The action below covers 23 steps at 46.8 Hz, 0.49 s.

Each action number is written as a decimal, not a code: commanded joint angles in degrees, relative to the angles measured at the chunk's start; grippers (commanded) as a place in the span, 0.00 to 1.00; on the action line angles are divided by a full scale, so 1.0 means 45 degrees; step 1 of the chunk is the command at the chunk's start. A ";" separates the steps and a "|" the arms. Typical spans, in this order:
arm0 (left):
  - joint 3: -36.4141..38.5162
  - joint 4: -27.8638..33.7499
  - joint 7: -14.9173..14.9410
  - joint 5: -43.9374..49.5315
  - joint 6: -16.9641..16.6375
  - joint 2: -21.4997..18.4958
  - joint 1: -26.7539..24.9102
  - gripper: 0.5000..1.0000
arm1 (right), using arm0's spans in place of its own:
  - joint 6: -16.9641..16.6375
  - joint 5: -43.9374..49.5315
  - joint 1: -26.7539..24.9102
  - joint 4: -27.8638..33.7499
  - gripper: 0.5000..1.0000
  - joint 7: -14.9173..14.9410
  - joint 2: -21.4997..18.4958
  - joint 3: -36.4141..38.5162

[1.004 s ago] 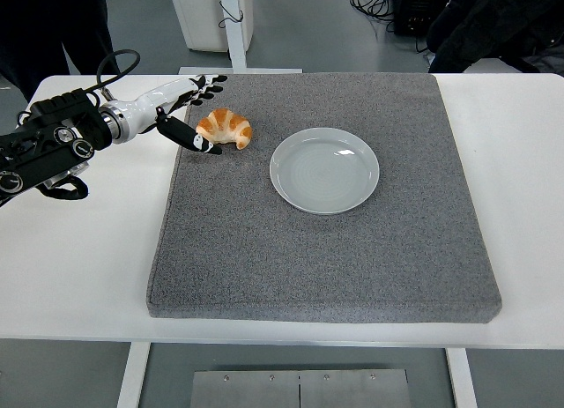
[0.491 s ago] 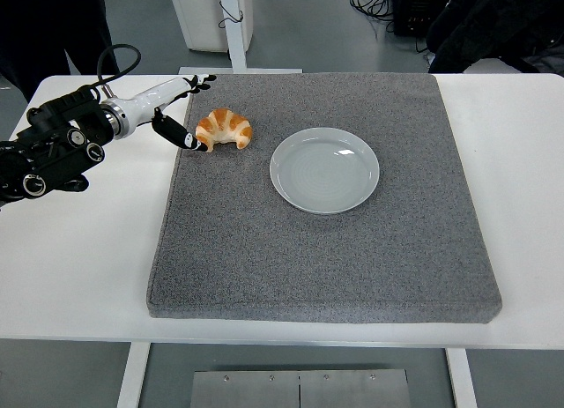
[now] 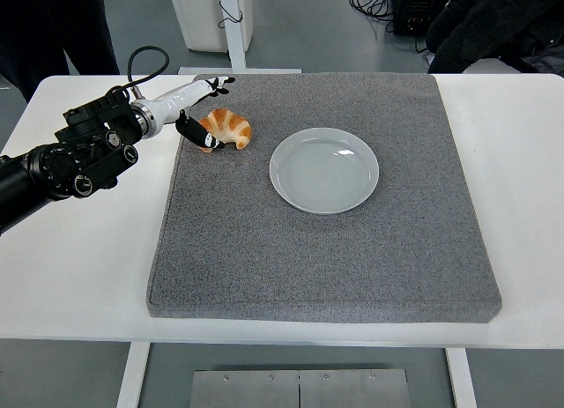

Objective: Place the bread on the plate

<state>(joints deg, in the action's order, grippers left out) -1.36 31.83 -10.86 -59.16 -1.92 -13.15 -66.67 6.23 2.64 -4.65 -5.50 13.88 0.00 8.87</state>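
Bread (image 3: 229, 129) sits near the mat's (image 3: 317, 267) far-left corner, well left of the plate (image 3: 324, 170). Left hand (image 3: 198, 108) is right at it, fingers spread, thumb touching its left end, not gripping.

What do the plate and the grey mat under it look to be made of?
The plate looks like glazed ceramic or smooth plastic: pale grey-white, glossy, with light reflections and faint concentric rings. The mat looks like foam-backed felt or short-pile fabric: matte, speckled grey, with thick soft edges.
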 commanded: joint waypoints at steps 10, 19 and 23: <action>0.0909 -0.2286 -0.0829 0.0198 -0.0394 0.1475 -0.0048 0.82 | 0.0002 0.0000 -0.0001 -0.0008 1.00 0.0001 0.0000 0.0000; 0.0967 -0.3068 -0.1045 0.0218 -0.0394 0.1886 -0.0048 0.79 | 0.0002 0.0000 -0.0001 -0.0008 1.00 0.0001 0.0000 -0.0019; 0.1162 -0.3478 -0.1045 0.0218 -0.0394 0.2139 -0.0028 0.77 | 0.0002 0.0000 -0.0001 -0.0008 1.00 0.0001 0.0000 0.0001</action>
<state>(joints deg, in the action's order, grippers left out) 3.31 17.62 -15.56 -58.18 -3.71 -4.33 -66.90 6.25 2.64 -4.66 -5.53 13.89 0.00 8.87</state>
